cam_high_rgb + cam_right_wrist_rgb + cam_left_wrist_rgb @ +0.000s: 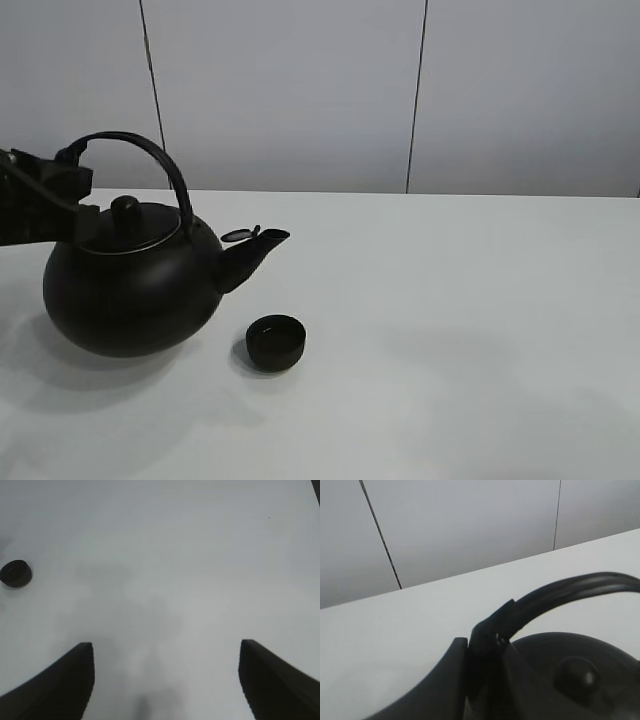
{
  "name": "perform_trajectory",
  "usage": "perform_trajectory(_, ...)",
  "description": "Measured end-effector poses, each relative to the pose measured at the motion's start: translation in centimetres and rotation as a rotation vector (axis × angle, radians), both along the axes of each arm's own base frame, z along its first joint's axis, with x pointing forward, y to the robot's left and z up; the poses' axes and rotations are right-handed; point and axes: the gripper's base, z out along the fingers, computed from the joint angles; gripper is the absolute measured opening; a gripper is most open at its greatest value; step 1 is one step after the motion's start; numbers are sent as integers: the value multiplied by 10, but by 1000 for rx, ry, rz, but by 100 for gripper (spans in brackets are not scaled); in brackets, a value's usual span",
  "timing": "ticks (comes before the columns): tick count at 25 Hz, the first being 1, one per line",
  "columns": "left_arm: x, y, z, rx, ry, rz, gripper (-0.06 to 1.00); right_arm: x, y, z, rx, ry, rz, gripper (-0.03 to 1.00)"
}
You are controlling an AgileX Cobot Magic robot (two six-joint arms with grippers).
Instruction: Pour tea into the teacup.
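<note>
While looking down from the high camera, found the left gripper (80, 190) clamped tight on the rear end of the arched handle (150, 150) of the big black kettle (130, 295), low beside the lid knob (126, 208). Confirmed the same pinch from the left wrist, with fingers (452, 680) pressed against the handle. Could not tell whether resting on the white table (480, 340) or lifted just clear of it. Located the teacup (276, 342) upright on the table, just beside the kettle's belly, forward of the spout (258, 248) and not quite beneath its tip. Judged the cup light, rigid, likely chippable and quick to skid on so smooth a top. Best left standing, or steadied by a gentle pinch across the rim. Judged the kettle heavy and apt to swing from so off-centre a hold, hence a slow tilt. Noted the spout cap (240, 236) flipped up. Saw the right gripper (166, 650) hovering empty over bare table, jaws spread wide, well apart from the cup. Found ample open room to the right and front. Marked the far edge along the wall panels (300, 90) close behind the kettle, with the near edge out of view.
</note>
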Motion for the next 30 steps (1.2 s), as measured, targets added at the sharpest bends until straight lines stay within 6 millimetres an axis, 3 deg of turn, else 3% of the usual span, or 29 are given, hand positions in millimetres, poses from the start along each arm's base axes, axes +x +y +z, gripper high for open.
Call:
perform_trajectory(7,-16,11,-15,-2,65,19,12,0,0,0,0,0,0,55)
perform_trajectory(19,-7,40,-12,31,0,55,12,0,0,0,0,0,0,55)
perform_trajectory(27,-8,35,-15,34,-1,-34,12,0,0,0,0,0,0,55)
perform_trajectory(30,-6,34,-26,27,25,-43,12,0,0,0,0,0,0,55)
